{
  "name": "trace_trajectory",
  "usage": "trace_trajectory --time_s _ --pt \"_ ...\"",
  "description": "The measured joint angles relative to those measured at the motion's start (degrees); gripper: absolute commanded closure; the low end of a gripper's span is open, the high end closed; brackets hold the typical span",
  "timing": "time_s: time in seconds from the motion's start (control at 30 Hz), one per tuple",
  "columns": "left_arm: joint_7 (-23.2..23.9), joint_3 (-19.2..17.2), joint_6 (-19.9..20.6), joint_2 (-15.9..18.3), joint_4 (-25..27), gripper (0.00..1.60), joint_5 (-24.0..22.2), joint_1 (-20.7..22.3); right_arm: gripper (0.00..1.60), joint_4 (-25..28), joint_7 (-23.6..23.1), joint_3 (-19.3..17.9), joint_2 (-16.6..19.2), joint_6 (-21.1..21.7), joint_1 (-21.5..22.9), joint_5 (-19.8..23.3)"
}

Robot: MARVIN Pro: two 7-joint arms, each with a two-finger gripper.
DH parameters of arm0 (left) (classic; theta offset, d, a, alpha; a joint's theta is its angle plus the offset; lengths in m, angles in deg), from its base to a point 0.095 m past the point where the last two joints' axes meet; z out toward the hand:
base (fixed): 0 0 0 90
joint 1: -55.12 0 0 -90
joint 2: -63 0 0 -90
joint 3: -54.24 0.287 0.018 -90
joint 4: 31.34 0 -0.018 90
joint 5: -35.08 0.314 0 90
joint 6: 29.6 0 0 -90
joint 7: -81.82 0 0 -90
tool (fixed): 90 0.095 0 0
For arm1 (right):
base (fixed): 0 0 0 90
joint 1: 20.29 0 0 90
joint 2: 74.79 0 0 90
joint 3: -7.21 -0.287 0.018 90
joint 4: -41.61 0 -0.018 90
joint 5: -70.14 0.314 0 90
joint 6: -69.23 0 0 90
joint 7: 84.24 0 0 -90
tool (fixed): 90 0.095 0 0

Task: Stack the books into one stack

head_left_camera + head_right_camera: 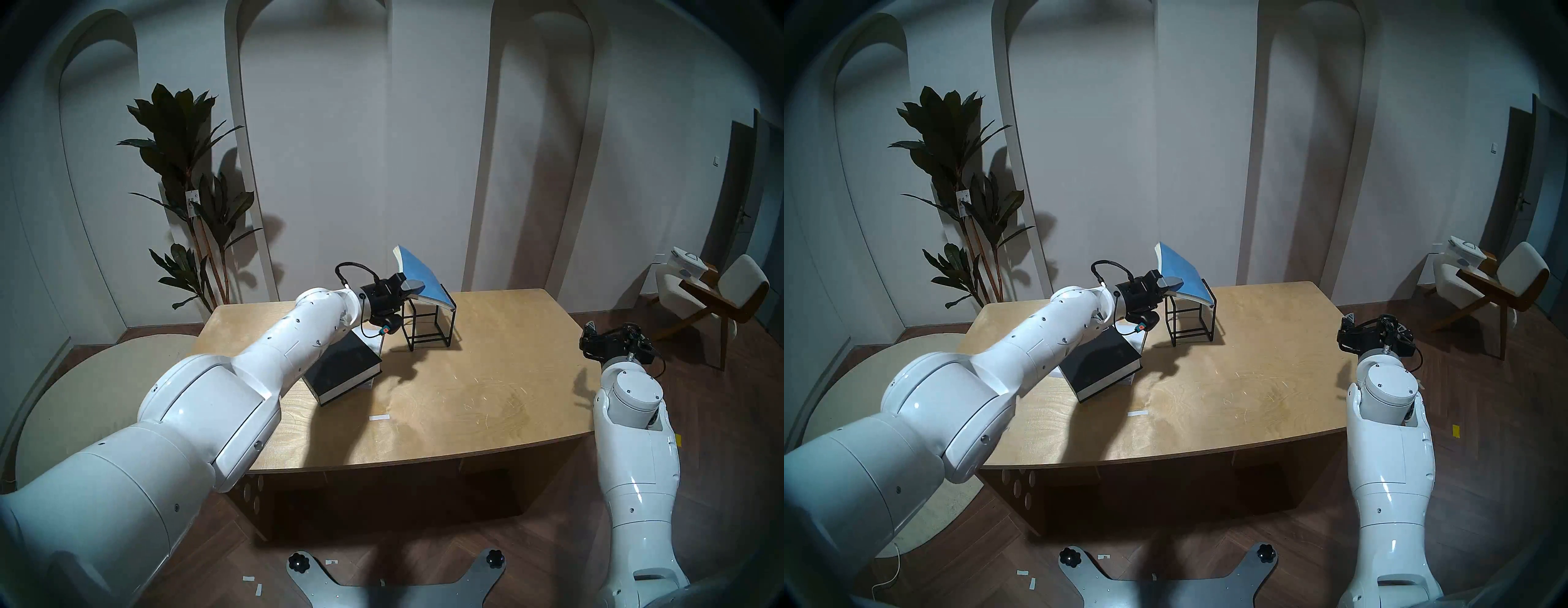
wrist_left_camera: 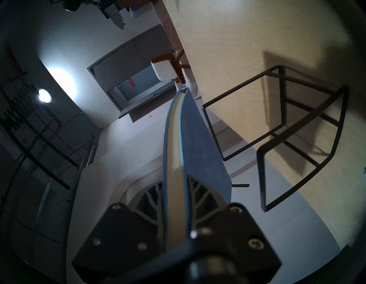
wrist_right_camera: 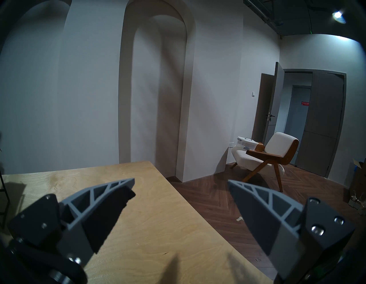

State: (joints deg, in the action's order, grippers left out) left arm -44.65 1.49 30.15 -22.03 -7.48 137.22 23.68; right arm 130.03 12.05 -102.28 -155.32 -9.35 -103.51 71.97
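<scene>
The left gripper [image 1: 413, 285] clamps the blue book [image 1: 420, 278], tilted above the rack [image 1: 430, 320] near the table's [image 1: 488, 382] far edge; the right gripper [image 3: 181, 190] is spread, empty

Blue book [image 1: 418, 278] above rack [image 1: 430, 322] (black book [image 1: 345, 373] lying left) on table [image 1: 488, 390].

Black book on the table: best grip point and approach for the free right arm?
Grip the black book across its thickness at the page edge facing the table's open middle, coming in level from the right. It lies flat on the white book; its left side sits under the left arm.
</scene>
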Motion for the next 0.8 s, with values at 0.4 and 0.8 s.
trace_trajectory --time_s 0.4,0.8 --pt "-2.84 -1.28 -3.1 4.46 6.67 1.6 -0.32 -0.37 0.0 -0.01 -0.08 -0.08 -0.09 0.0 0.04 -0.11" --pt "-3.78 -4.6 -6.89 12.61 10.81 1.6 0.44 -1.74 0.0 -0.1 -0.2 -0.16 -0.13 0.01 0.11 -0.24"
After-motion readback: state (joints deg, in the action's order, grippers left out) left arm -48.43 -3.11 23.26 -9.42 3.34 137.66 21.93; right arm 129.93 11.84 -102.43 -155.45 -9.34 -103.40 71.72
